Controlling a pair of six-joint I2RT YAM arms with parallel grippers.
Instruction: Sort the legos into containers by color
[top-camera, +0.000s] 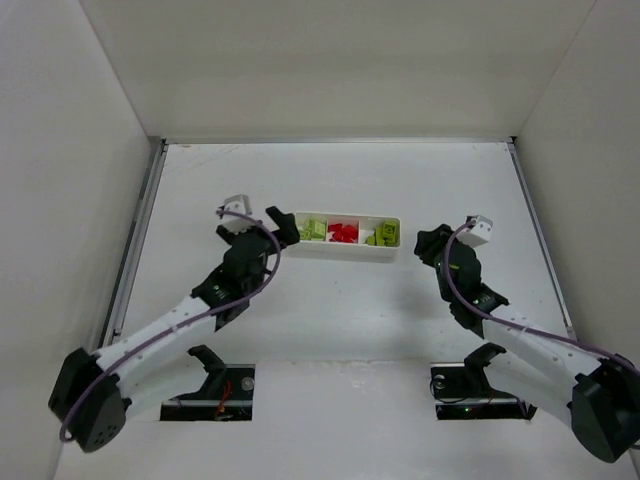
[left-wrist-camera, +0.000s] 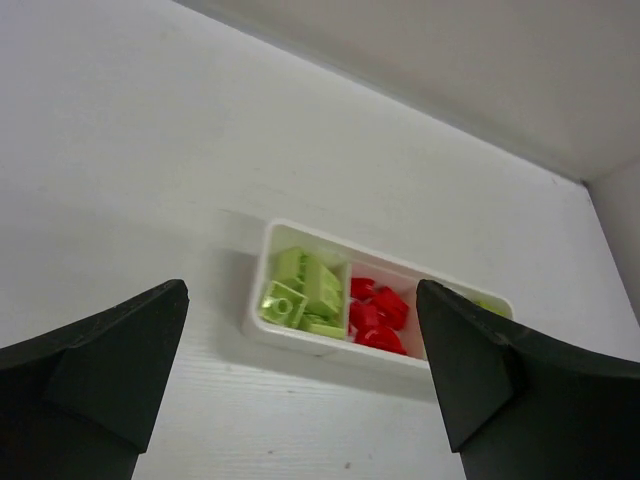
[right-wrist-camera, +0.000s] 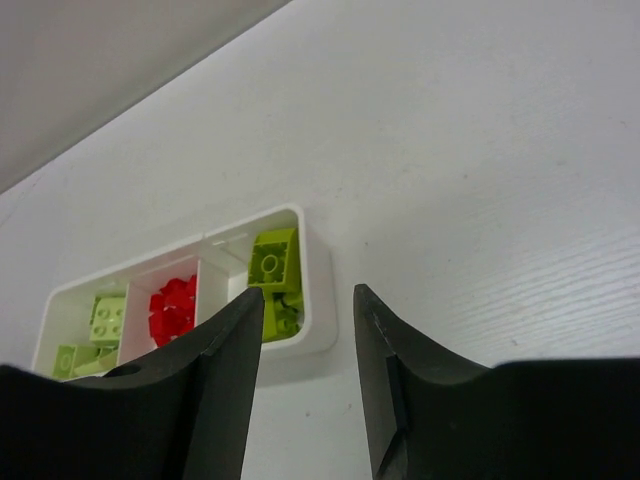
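A long white tray (top-camera: 345, 249) with three compartments lies at mid-table. Its left compartment holds pale lime bricks (top-camera: 313, 229), the middle one red pieces (top-camera: 344, 233), the right one yellow-green bricks (top-camera: 383, 235). My left gripper (top-camera: 268, 228) is open and empty just left of the tray; its view shows the lime bricks (left-wrist-camera: 303, 292) and the red pieces (left-wrist-camera: 378, 315). My right gripper (top-camera: 432, 243) is open and empty just right of the tray; its view shows the yellow-green bricks (right-wrist-camera: 272, 270), the red pieces (right-wrist-camera: 174, 306) and the lime bricks (right-wrist-camera: 103, 322).
White walls enclose the table on three sides, with a metal rail (top-camera: 137, 232) along the left edge. The arm bases (top-camera: 220, 385) sit at the near edge.
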